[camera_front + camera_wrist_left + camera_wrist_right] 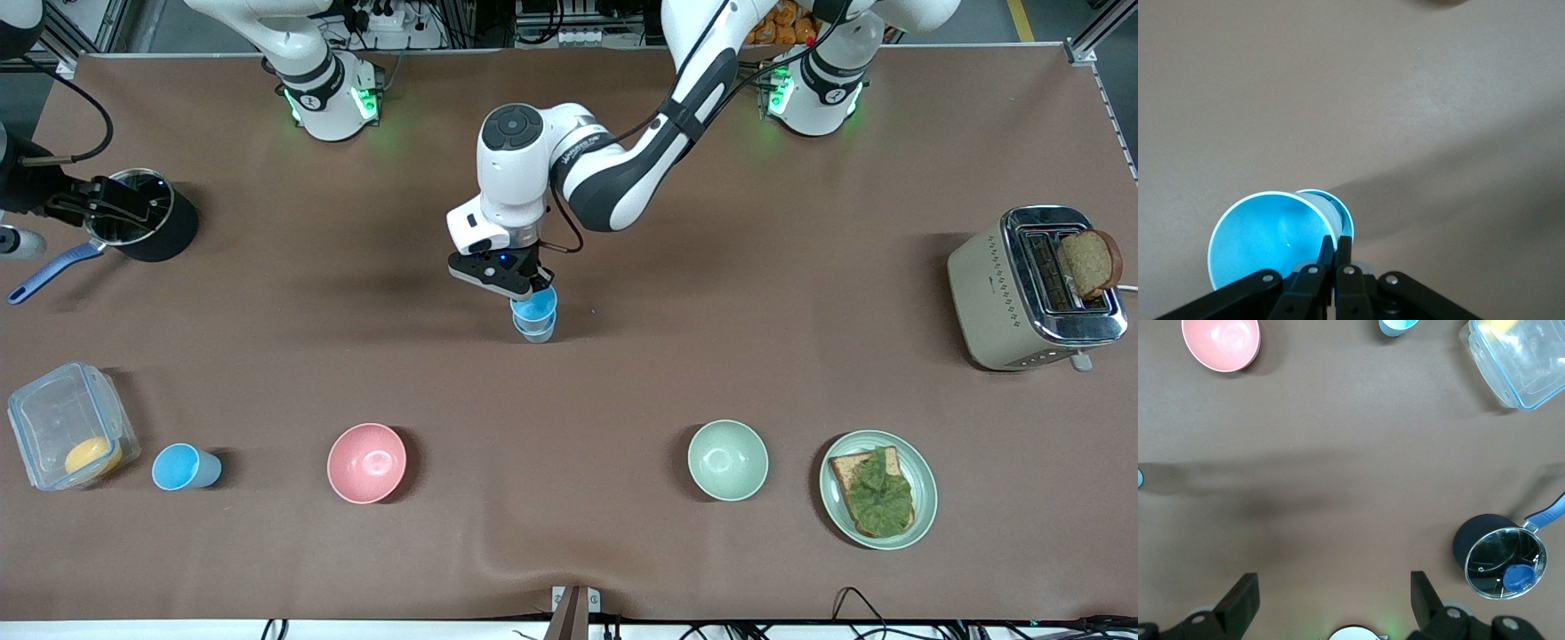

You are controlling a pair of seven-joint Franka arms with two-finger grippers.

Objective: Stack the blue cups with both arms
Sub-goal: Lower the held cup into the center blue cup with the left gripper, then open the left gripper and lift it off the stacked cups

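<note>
My left gripper is shut on the rim of a light-blue cup at the middle of the table. It holds that cup over a second blue cup that stands on the table. In the left wrist view the held cup is tilted, the fingers pinch its wall, and the lower cup's rim shows just past it. How deep it sits I cannot tell. A third blue cup stands near the front camera, also in the right wrist view. My right gripper is open, empty, raised high.
A pink bowl and a pale green bowl stand near the front camera. A clear box is beside the third cup. A black pot sits at the right arm's end. A toaster and a sandwich plate are at the left arm's end.
</note>
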